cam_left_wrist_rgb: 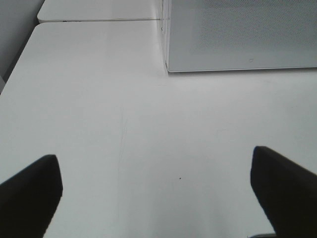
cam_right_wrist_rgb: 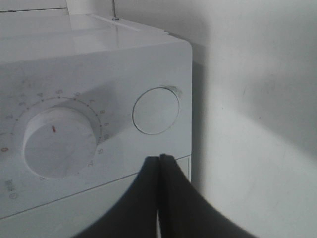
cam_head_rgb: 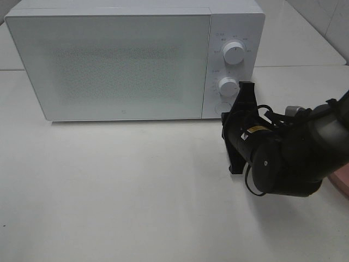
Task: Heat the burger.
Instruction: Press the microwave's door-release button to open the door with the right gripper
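The clenched right gripper [cam_right_wrist_rgb: 159,158] is aiming at the white boxy microwave's [cam_head_rgb: 120,60] round flush button [cam_right_wrist_rgb: 156,110], needing a centred push, with the left gripper [cam_left_wrist_rgb: 154,161] hanging released

White microwave [cam_head_rgb: 125,60], door shut, on a white table [cam_head_rgb: 109,191]. On its control panel, upper dial [cam_head_rgb: 234,53] above lower dial [cam_head_rgb: 228,86], round button [cam_right_wrist_rgb: 156,110] beneath. Sliver of pink plate [cam_head_rgb: 343,183] at far right.

Burger hidden from every view; look, pose, place untellable.
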You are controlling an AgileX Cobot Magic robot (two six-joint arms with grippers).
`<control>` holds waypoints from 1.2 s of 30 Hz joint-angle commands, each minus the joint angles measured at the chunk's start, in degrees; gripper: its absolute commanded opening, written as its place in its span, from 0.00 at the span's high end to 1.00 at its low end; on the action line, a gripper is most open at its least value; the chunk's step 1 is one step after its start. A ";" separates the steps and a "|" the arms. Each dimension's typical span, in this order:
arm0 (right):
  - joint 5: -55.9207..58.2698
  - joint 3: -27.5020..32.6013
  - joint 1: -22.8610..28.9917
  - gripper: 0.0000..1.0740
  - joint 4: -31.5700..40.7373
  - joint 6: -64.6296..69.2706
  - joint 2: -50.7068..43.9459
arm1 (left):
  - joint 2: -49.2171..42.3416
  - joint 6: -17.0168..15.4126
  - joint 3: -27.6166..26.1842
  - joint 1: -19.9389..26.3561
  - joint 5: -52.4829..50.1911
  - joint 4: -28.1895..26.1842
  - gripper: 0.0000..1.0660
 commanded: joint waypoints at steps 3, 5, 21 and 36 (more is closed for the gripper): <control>1.20 -3.38 -0.46 1.00 -0.40 -1.43 2.29 | -1.38 -0.11 0.17 -0.11 -0.80 -0.17 0.08; 1.20 -3.95 -0.46 1.00 -0.40 -1.55 2.81 | -1.38 -0.11 0.17 -0.11 -0.80 -0.17 0.08; 6.13 -9.40 -3.78 1.00 -0.17 -8.08 3.95 | -1.38 -0.11 0.17 -0.11 -0.80 -0.17 0.08; 5.96 -13.18 -4.13 1.00 1.20 -10.66 6.19 | -1.38 -0.11 0.17 -0.11 -0.80 -0.17 0.08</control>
